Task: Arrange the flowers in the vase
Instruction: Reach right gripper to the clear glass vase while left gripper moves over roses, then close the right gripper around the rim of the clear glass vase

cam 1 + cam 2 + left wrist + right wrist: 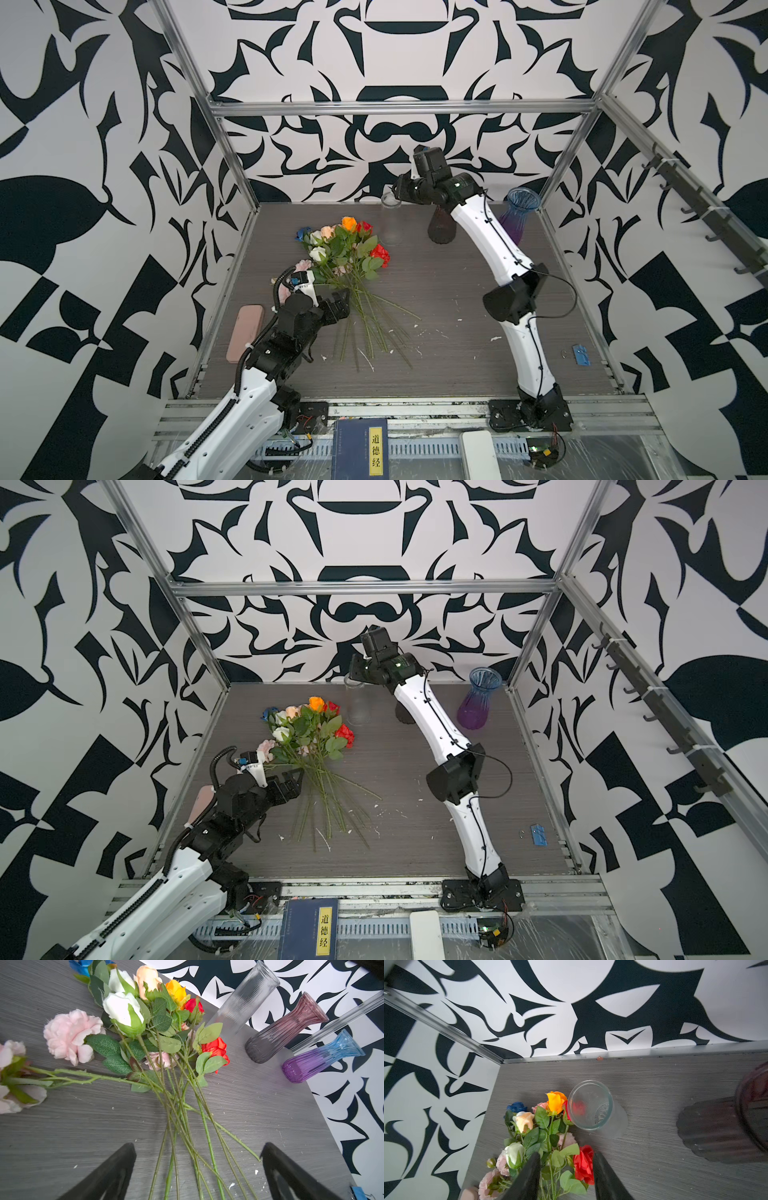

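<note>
**Flowers** (347,257): lie as one loose bunch on the grey table (457,332), left of centre. Blooms point toward the back wall, bare stems cross and fan toward the front. Heads in orange, red, white, peach, blue and frilly pink, with green leaves between.

**Left gripper** (198,1147): hovers low over the middle of the stems, jaws spread wide to either side of them, gripping nothing. Whether it touches the stems, cannot tell.

**Right gripper** (566,1155): hangs high near the back of the table, just beside the rim of the clear vase. Fingers stand a moderate gap apart with nothing between them.

**Clear ribbed vase** (358,706): stands upright near the back edge, just beside the red and orange blooms.

**Smoky dark vase** (284,1028): stands upright to the right of the clear one, partly hidden behind the right arm in both top views.

**Blue-to-purple vase** (517,220): stands upright by the back right corner, well apart from the flowers.

**Pink oblong case** (245,332): lies at the table's left edge, beside the left arm.

**Blue book** (360,449) with yellow label strip and **white block** (478,455): rest on the front rail.

**Blue clip** (581,355): lies near the table's right edge
</note>
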